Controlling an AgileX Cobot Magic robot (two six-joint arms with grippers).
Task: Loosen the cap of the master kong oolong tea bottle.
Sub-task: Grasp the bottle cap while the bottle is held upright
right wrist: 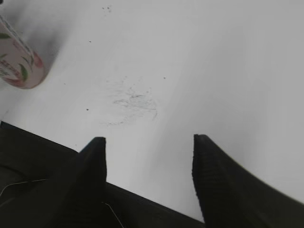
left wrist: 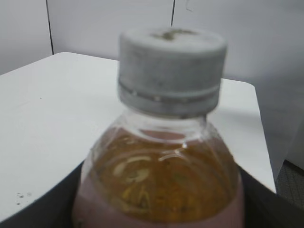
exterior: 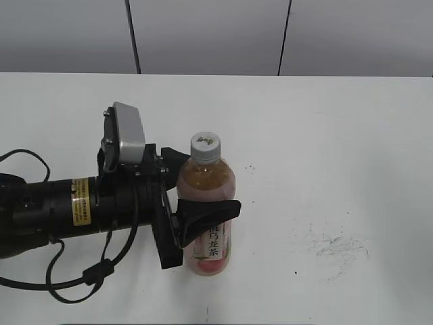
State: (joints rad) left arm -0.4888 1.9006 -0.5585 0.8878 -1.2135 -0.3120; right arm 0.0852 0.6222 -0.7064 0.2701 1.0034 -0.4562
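Observation:
The master kong oolong tea bottle (exterior: 215, 181) stands upright on the white table (exterior: 338, 149), amber tea inside and a pink-and-white label low down. Its light grey cap (exterior: 205, 145) sits on top with nothing touching it. My left gripper (exterior: 206, 186) reaches in from the left and is shut on the bottle's body, one black finger (exterior: 210, 215) crossing the front. The left wrist view shows the cap (left wrist: 171, 71) and the bottle's shoulder (left wrist: 161, 175) close up. My right gripper (right wrist: 149, 142) hangs open and empty over bare table, and the bottle's base (right wrist: 21, 71) lies far to its upper left.
Dark scuff marks (exterior: 335, 244) stain the table right of the bottle, and they also show under the right gripper as scuff marks (right wrist: 133, 102). A black cable (exterior: 81, 277) loops below the left arm. A grey panelled wall (exterior: 270, 34) stands behind the table's far edge.

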